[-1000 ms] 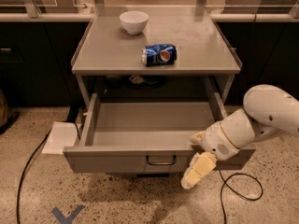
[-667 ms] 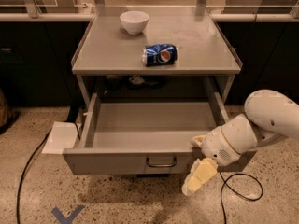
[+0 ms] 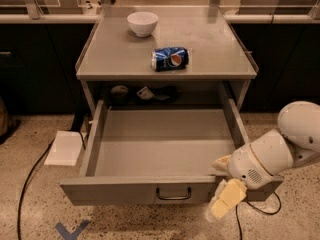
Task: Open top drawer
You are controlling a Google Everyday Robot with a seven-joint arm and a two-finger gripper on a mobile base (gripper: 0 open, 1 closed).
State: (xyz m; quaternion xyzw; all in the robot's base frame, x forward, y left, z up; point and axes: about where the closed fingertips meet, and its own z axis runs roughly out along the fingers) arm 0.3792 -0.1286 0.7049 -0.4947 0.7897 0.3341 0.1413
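Note:
The top drawer [image 3: 125, 191] is a wide, shallow grey tray under the grey table top, pulled far out toward me. Its inside is bare except for small items at the back. A small dark wire pull handle [image 3: 173, 193] sits at the front centre. My gripper [image 3: 222, 184] is at the right end of the drawer front, to the right of the handle and not on it. It looks open, with one cream finger [image 3: 226, 201] hanging in front of the drawer face and the other at the front's top edge. The white arm reaches in from the right. No other drawers show.
A white bowl [image 3: 142, 23] and a blue soda can [image 3: 170, 58] lying on its side rest on the table top [image 3: 210, 44]. Small items lie in the shadow at the back of the drawer. White paper [image 3: 65, 148] and a black cable [image 3: 30, 179] lie on the floor at left. Dark cabinets stand behind.
The drawer has slid further out toward me. My gripper has moved toward me with the drawer front, staying at its right end.

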